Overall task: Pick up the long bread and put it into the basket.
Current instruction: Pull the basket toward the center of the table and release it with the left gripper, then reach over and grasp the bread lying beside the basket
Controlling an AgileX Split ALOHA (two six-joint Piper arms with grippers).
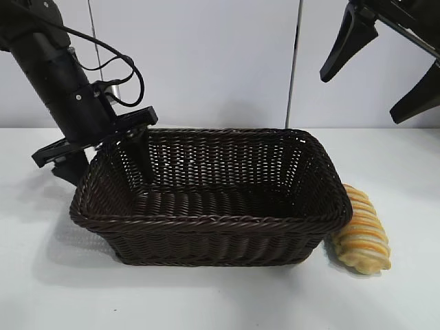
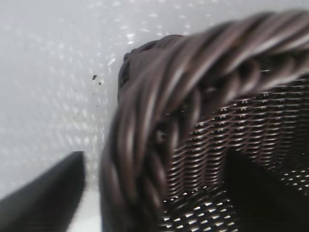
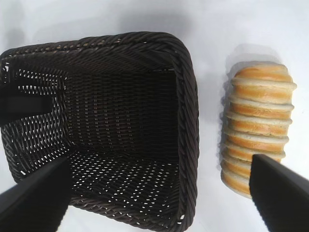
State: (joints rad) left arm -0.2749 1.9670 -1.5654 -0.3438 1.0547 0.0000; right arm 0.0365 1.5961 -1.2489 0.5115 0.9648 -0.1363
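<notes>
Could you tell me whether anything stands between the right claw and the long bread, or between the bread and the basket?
Nothing visible blocks the right claw, which hangs open above the long bread. The bread lies on the table outside the basket, against its end wall, so that wall and its braided rim must be cleared. The left claw straddles the far end's rim.

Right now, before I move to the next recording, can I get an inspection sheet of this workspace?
Surface: white table, bare.
Job's things: oblong golden-tan ridged bread roll on the table, against the outside of the dark brown woven wicker basket, which is empty.
Clutter: nothing seen.
Tools: left tool open, astride the basket's rim; right tool open, raised above the bread.
Cables: black cable looping along left arm.
Surroundings: pale wall panels.
</notes>
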